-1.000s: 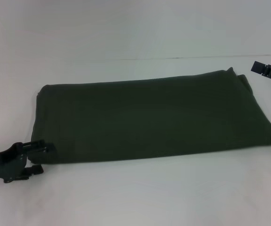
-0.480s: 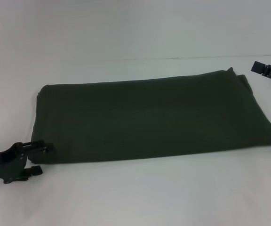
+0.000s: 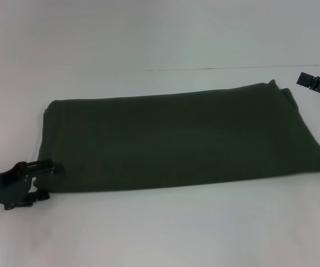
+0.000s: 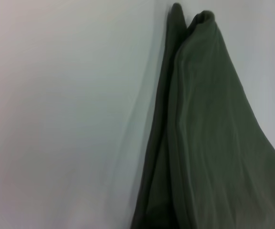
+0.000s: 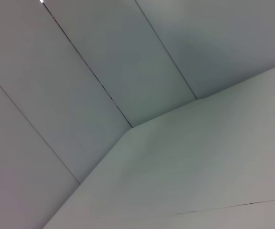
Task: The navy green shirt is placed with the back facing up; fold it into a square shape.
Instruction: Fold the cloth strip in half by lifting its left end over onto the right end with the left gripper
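The navy green shirt (image 3: 182,139) lies folded into a long flat band across the white table, plain side up. Its stacked layers and a folded edge fill one side of the left wrist view (image 4: 209,143). My left gripper (image 3: 44,181) sits low at the shirt's near left corner. It is open, with one finger over the corner's edge and the other down by the table. Only the tip of my right gripper (image 3: 316,83) shows at the far right, held above the table and away from the shirt's right end.
The white table (image 3: 165,233) runs on in front of the shirt and behind it to a seam (image 3: 215,68) at the back. The right wrist view holds only pale panels and the table's surface (image 5: 204,162).
My left gripper has drawn back a little to the left along the shirt's near corner. The shirt and the right arm have not moved.
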`<control>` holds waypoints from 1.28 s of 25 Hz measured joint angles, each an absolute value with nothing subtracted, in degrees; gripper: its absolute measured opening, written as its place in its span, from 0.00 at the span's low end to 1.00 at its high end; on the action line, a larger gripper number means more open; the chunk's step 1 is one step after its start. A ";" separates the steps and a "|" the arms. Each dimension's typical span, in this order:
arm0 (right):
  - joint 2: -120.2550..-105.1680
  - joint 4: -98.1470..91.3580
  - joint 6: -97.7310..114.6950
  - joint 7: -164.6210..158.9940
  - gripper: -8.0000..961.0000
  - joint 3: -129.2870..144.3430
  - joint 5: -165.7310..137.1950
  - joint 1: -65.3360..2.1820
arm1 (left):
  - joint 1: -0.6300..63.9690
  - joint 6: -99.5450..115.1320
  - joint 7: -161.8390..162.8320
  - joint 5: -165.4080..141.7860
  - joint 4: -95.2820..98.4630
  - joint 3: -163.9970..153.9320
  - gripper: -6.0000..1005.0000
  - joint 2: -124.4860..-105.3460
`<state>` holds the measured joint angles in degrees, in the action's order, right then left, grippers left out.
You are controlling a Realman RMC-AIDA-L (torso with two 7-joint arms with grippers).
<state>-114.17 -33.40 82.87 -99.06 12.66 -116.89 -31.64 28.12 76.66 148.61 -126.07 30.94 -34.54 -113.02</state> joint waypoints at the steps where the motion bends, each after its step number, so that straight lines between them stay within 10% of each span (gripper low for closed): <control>1: -114.17 -33.40 82.88 -99.05 0.96 12.66 -116.89 -31.64 | 28.24 76.54 148.61 -126.10 30.94 -34.54 0.88 -113.02; 32: -114.17 -33.40 82.95 -99.05 0.96 12.66 -116.89 -31.38 | 27.98 79.38 147.19 -126.21 32.16 -34.08 0.88 -112.42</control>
<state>-114.17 -33.40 82.95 -99.05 12.66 -116.89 -31.38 27.98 79.38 147.19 -126.21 32.16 -34.08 -112.42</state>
